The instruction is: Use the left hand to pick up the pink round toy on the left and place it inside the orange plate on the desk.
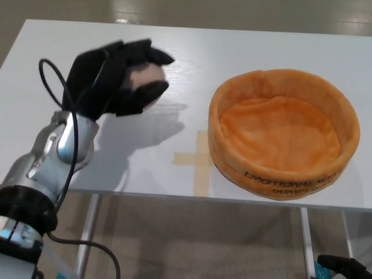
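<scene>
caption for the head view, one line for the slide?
Left hand holds the pink round toy lifted above the white desk, left of the empty orange plate.

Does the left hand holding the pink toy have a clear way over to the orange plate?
Probably yes. The left hand, shut on the pink toy, is raised above the table, and nothing stands between it and the orange plate.

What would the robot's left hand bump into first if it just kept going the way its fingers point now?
Probably the orange plate. The left hand, shut on the pink round toy, points toward the robot's right, and only bare white desk lies between. The hand is raised, so it might pass above the near rim; depth is unclear.
</scene>
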`<state>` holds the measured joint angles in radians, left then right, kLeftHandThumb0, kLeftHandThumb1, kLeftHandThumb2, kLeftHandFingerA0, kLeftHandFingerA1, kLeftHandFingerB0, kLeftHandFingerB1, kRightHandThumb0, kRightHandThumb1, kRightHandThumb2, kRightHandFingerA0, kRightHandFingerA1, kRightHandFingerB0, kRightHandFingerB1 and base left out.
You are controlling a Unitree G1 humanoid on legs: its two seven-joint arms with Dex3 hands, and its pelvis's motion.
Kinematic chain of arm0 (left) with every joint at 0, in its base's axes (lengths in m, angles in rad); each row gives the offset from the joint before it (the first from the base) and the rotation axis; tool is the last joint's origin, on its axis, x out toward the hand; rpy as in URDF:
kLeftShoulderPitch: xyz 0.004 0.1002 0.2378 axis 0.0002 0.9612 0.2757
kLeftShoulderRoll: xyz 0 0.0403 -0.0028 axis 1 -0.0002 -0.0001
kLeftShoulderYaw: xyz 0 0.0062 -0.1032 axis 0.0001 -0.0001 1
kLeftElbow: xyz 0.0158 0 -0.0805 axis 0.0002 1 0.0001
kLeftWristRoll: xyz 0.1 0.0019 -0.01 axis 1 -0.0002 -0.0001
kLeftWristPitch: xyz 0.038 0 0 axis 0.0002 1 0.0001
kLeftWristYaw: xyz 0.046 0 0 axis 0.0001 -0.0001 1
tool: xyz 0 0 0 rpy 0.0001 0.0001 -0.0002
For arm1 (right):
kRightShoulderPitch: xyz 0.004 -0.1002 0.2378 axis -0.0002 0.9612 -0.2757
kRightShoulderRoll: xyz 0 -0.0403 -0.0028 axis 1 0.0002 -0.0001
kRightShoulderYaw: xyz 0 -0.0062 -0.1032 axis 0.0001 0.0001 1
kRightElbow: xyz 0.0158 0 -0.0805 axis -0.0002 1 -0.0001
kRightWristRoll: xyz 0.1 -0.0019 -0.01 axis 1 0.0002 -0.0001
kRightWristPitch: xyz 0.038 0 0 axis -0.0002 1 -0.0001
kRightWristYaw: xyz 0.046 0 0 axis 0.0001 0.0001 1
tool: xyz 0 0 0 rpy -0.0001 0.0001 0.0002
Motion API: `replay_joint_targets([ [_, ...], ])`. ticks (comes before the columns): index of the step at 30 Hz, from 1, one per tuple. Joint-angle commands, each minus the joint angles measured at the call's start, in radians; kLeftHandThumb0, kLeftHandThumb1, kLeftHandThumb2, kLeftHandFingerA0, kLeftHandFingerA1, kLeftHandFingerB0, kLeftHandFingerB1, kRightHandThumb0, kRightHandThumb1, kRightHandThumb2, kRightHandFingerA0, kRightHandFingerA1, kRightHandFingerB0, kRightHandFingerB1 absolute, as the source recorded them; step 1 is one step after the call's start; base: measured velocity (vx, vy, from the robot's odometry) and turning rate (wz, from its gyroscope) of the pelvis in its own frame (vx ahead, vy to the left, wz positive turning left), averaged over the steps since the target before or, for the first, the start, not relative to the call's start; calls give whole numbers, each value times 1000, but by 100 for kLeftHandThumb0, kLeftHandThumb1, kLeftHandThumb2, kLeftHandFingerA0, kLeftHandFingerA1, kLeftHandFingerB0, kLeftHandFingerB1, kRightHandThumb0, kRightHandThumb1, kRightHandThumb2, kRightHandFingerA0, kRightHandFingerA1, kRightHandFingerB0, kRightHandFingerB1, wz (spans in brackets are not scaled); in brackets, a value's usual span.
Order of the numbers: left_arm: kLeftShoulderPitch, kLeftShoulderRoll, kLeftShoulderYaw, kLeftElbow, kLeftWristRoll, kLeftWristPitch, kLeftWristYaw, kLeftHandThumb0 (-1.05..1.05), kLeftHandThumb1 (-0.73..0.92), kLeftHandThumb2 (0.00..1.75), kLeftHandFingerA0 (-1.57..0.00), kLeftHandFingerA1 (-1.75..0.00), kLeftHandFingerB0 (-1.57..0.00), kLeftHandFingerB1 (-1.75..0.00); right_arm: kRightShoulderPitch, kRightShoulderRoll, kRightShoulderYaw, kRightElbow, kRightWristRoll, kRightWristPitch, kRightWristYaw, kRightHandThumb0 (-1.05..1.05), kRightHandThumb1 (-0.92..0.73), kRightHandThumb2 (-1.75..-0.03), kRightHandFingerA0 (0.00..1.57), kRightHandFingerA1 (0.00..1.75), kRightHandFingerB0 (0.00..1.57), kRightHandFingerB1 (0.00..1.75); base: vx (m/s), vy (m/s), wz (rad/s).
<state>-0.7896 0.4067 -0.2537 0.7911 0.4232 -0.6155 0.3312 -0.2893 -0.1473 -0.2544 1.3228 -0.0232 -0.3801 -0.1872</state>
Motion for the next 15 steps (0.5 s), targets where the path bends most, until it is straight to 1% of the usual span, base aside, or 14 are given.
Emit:
replay_joint_targets([
  [1,-13,-34,17,-138,-20,50,-82,-29,78,69,-86,-159,-83,-71,-2,-7,-10,2,16,19,16,-19,-24,-100,59,118,57,105,0,0,0],
  [2,-30,-48,11,-146,-14,55,-90,-26,75,67,-81,-157,-83,-65,-2,-5,-10,1,16,17,16,-18,-23,-101,63,121,59,105,0,0,0],
  [4,-51,-67,5,-159,-6,63,-102,-26,75,67,-81,-157,-83,-65,-2,-3,-11,0,17,14,15,-18,-23,-101,63,121,59,105,0,0,0],
  [5,-60,-74,2,-165,0,67,-105,-28,74,67,-84,-158,-84,-61,-3,-3,-10,1,15,15,12,-16,-25,-99,66,118,58,101,0,0,0],
  [6,-63,-77,2,-169,4,70,-107,-28,74,67,-84,-158,-84,-61,-3,-3,-9,1,13,17,10,-16,-25,-99,66,118,58,101,0,0,0],
  [7,-93,-104,-17,-166,27,86,-108,-26,75,62,-90,-154,-85,-59,-5,-2,-11,1,16,18,15,-15,-25,-97,62,119,59,102,0,0,0],
  [8,-100,-112,-22,-166,33,91,-109,-26,75,62,-90,-154,-85,-59,-5,-2,-13,1,17,18,17,-15,-25,-97,62,119,59,102,0,0,0],
  [9,-116,-129,-29,-151,40,85,-100,-24,74,62,-93,-150,-85,-59,-6,-2,-11,0,15,13,16,-15,-24,-100,59,119,59,103,0,0,0],
  [10,-120,-133,-30,-146,41,83,-98,-24,74,62,-93,-150,-85,-59,-6,-1,-11,0,15,12,15,-15,-24,-100,59,119,59,103,0,0,0],
  [11,-133,-154,-43,-137,45,86,-106,-24,72,61,-84,-158,-84,-59,-5,-2,-11,0,14,11,17,-15,-22,-103,63,121,60,105,0,0,0],
  [12,-142,-168,-52,-132,48,90,-112,-24,72,61,-84,-158,-84,-59,-5,-2,-11,1,15,11,19,-15,-22,-103,63,121,60,105,0,0,0],
  [13,-160,-195,-70,-118,59,100,-116,-25,70,60,-87,-152,-88,-59,-3,-2,-8,1,12,9,19,-13,-19,-106,66,127,61,105,0,0,0],
  [15,-171,-212,-81,-106,70,109,-113,-25,70,60,-87,-152,-88,-59,-1,-3,-5,1,8,6,17,-13,-19,-106,66,127,61,105,0,0,0],
])
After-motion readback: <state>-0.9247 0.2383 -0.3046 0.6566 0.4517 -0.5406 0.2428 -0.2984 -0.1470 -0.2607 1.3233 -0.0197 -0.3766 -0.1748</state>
